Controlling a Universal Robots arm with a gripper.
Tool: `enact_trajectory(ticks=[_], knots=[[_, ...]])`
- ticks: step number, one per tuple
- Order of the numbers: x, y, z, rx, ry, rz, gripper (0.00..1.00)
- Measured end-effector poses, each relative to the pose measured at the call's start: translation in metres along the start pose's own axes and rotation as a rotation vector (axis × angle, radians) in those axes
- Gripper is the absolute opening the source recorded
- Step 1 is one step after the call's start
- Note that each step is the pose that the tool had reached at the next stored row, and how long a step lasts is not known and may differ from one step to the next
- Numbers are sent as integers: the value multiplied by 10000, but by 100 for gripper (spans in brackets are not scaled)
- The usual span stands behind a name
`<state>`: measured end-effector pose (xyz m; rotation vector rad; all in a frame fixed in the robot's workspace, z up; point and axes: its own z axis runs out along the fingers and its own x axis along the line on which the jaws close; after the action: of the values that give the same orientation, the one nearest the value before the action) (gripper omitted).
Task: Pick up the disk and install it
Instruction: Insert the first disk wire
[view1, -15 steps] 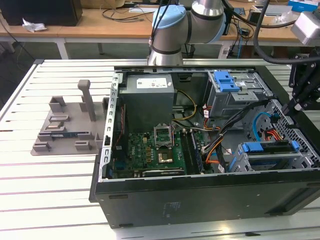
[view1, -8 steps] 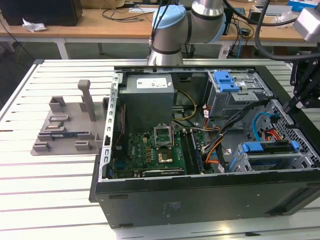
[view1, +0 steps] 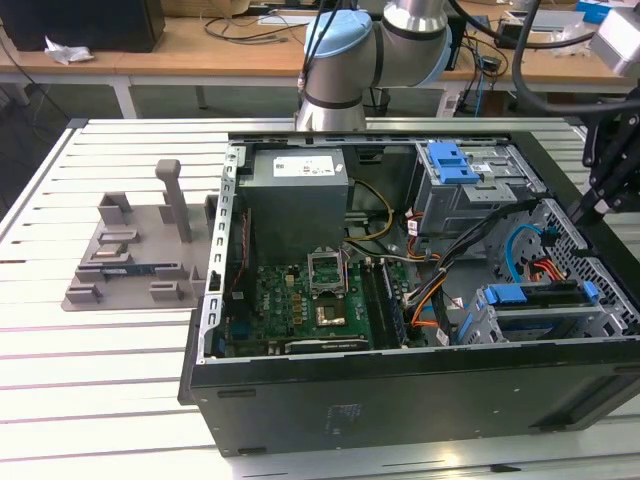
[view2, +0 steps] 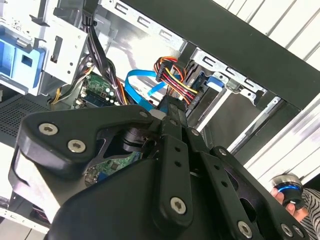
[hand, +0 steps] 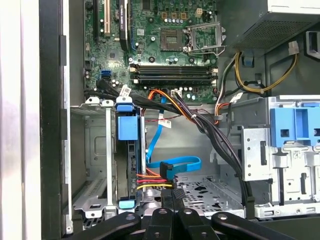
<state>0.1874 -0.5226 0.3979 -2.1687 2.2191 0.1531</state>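
White slatted table (view1: 90, 360), open computer case (view1: 400, 385) | my gripper (hand: 170, 196) poised above drive bay, jaws closed, empty | disk (hand: 131, 160) seated edge-on in bay, long axis along cage rails.

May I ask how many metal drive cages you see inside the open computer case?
2. One drive cage, topped by a blue latch, stands to the exterior view's right of the power supply. The other drive cage sits at the case's lower right. Cables may hide more.

Open computer case (view1: 400, 380) lies on white slatted worktop (view1: 100, 400), green motherboard (view1: 300, 305) and grey power supply (view1: 297, 205) exposed inside, blue-latched drive cage (view1: 470, 185) near them; grey slotted holder stand (view1: 135, 250) beside case, toward exterior view's left.
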Motion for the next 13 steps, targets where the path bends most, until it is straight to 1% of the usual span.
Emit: enact_trajectory(ticks=[11, 13], knots=[[-6, 3, -67, 0, -3, -1, 11], [-9, 4, -91, 0, -8, -1, 11]])
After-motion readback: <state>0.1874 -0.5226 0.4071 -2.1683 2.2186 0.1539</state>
